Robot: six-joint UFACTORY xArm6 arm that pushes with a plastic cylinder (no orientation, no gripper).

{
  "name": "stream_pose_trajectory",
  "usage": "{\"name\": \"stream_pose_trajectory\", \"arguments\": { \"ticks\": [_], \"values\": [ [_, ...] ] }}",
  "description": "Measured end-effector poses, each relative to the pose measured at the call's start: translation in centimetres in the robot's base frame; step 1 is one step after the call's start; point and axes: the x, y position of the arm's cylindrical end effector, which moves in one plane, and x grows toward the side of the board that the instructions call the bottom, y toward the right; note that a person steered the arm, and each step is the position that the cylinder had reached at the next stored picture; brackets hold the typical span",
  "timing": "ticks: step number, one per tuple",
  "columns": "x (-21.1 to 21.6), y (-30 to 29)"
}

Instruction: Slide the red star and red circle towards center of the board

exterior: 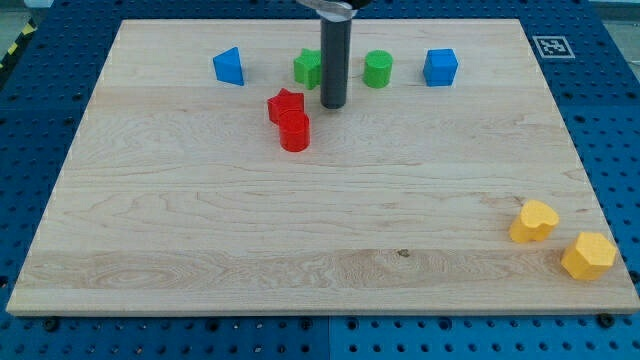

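Note:
The red star [284, 104] and the red circle [295, 132] sit touching each other in the upper middle of the wooden board [300, 230], the circle just below the star. My tip [333, 104] stands just to the right of the red star, a small gap apart, level with it. The rod rises from there out of the view's top.
A blue triangle-like block [229, 66] lies at the upper left. A green block [308, 68] is partly behind the rod, a green cylinder [378, 69] to its right, then a blue cube [440, 67]. A yellow heart [533, 221] and yellow hexagon [588, 255] sit at the lower right.

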Motion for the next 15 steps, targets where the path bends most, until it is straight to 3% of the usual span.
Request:
{"name": "stream_pose_trajectory", "arguments": {
  "ticks": [9, 13, 15],
  "values": [
    [-0.6, -5.1],
    [5.7, -4.3],
    [5.8, -4.2]
  ]
}}
